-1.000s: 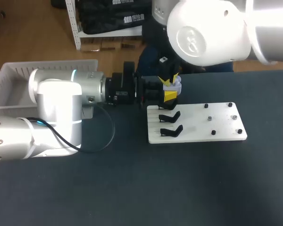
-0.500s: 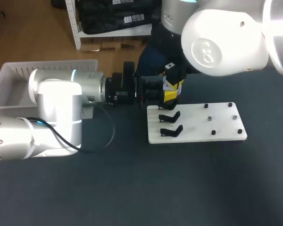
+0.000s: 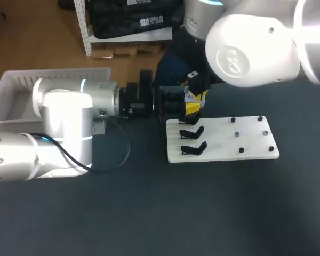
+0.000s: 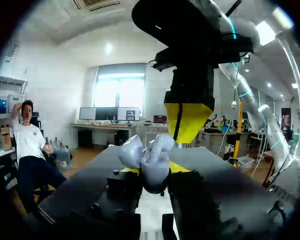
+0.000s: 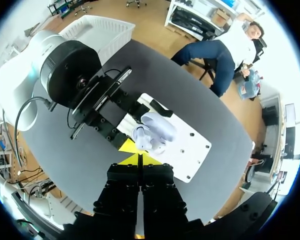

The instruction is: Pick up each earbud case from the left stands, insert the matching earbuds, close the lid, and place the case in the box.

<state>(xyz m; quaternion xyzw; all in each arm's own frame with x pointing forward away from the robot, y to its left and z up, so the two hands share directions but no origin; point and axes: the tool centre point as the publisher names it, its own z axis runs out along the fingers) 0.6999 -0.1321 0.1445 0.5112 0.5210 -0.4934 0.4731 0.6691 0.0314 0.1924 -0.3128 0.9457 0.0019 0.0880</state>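
Open earbud case (image 4: 155, 175) clamped in left gripper (image 4: 154, 169), lid up; just above it, right gripper (image 5: 139, 153), yellow tips pressed together. Under both, white stand board (image 3: 224, 140).

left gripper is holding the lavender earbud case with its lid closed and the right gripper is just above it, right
No, the lid is open, as the left wrist view shows. The left gripper holds the earbud case and the right gripper is just above it.

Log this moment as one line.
left gripper: shut on earbud case | lid: open | right gripper: shut, above case
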